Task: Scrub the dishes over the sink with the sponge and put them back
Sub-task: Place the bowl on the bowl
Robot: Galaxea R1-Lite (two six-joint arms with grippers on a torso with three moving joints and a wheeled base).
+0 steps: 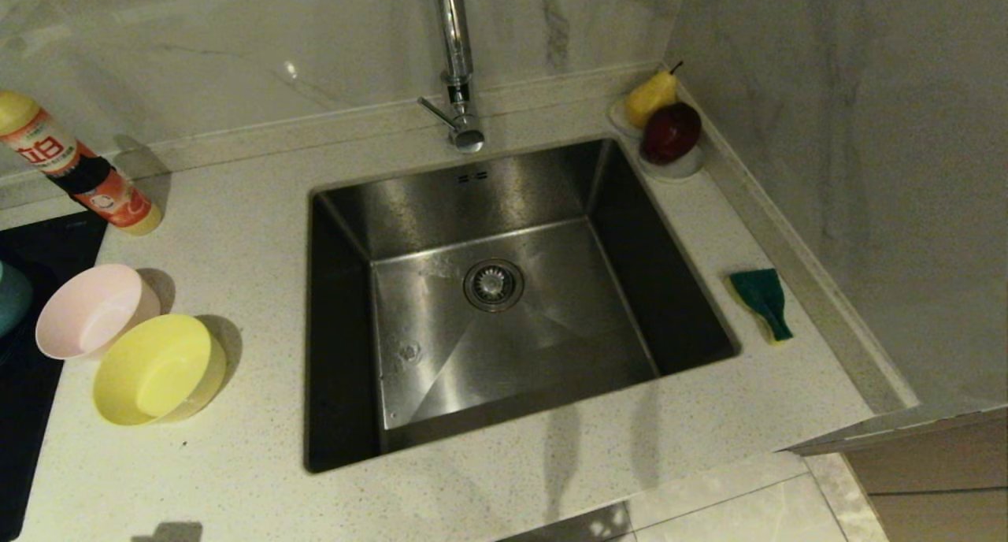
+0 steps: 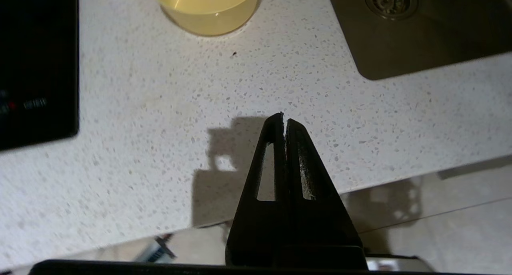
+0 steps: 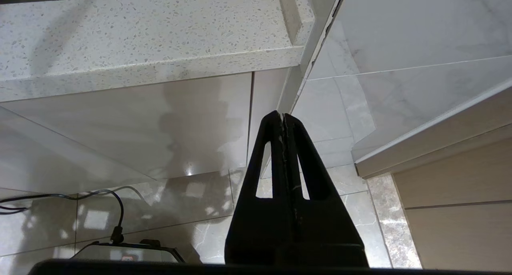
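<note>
Yellow bowl (image 2: pixel 206 7) lies beyond closed left gripper (image 2: pixel 284 121).

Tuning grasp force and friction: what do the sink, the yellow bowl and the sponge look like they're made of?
Sink: brushed stainless steel by its grey, streaked sheen and folded corners.
Yellow bowl: probably plastic; thin, slightly translucent wall, smooth matte finish.
Sponge: apparently yellow foam under a dark green scouring face, rough-looking; only a thin yellow edge shows.
</note>
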